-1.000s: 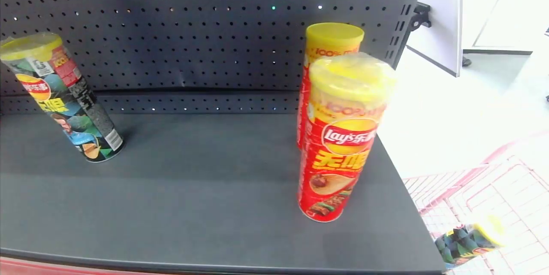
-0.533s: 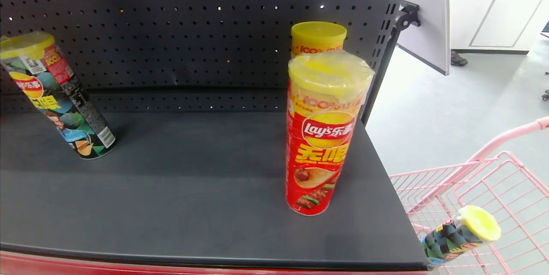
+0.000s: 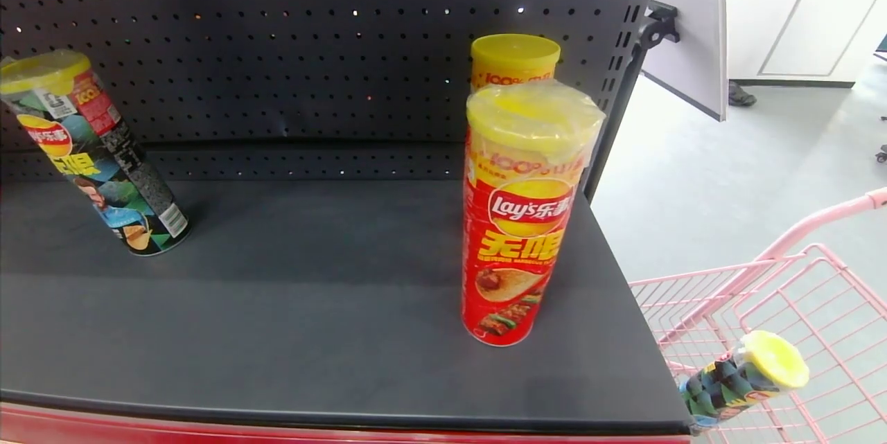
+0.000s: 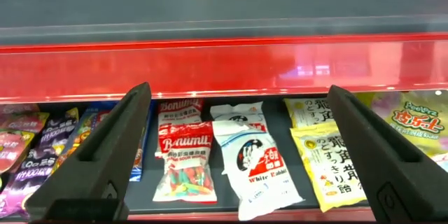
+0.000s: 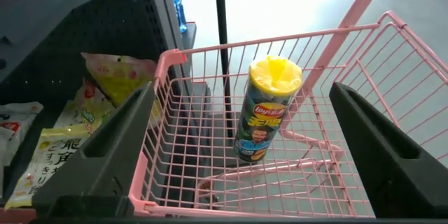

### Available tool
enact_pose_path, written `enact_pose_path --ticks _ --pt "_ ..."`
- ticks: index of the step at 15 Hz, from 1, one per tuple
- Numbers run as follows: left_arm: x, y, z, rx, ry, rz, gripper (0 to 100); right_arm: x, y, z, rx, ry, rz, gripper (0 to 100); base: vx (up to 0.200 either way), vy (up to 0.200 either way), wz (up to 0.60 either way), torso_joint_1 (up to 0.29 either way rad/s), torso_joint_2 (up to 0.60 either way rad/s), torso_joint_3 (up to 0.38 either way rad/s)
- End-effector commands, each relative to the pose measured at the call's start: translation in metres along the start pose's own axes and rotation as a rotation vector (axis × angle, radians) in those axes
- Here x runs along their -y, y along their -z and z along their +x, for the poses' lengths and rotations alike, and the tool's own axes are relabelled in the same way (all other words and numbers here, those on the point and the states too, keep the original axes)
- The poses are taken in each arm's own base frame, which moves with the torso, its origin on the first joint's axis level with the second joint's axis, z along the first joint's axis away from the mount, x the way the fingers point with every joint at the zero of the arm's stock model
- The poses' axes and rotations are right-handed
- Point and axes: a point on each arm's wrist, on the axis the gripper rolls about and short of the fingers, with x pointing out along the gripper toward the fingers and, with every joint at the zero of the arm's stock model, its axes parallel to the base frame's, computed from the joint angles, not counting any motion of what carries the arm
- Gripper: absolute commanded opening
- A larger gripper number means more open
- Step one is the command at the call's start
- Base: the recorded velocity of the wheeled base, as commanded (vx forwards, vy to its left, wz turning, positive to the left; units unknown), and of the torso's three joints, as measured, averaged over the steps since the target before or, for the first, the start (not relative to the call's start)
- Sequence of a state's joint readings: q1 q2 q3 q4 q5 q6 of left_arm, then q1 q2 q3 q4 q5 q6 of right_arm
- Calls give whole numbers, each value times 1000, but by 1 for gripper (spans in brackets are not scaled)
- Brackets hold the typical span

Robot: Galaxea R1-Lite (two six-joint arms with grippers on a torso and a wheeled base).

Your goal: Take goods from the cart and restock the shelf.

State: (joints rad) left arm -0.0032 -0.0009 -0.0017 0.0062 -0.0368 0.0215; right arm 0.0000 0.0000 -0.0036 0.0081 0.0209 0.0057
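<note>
Red can (image 3: 516, 222) near shelf (image 3: 312, 305) edge — dark can (image 3: 97, 153) well apart.

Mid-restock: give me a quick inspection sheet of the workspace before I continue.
Surface: dark shelf, level.
Job's things: front red canister and rear red canister upright at right; dark canister at left; cart canister upright in pink cart.
Clutter: snack bags on lower shelf.
Grippers: left gripper open, facing lower shelf; right gripper open, facing cart.
Cables: nothing seen.
Surroundings: pegboard, grey floor.
</note>
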Motion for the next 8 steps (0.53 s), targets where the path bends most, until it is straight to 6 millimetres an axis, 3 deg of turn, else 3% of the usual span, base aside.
enact_pose_path --ticks 1,3,8 --pt "0 0 0 -1 0 0 100 0 0 0 0 -1 0 100 0 0 0 0 0 0" --pt "0 0 0 -1 0 0 100 0 0 0 0 -1 0 100 0 0 0 0 0 0" --pt "0 0 0 -1 0 0 100 0 0 0 0 -1 0 100 -200 0 0 7 0 1"
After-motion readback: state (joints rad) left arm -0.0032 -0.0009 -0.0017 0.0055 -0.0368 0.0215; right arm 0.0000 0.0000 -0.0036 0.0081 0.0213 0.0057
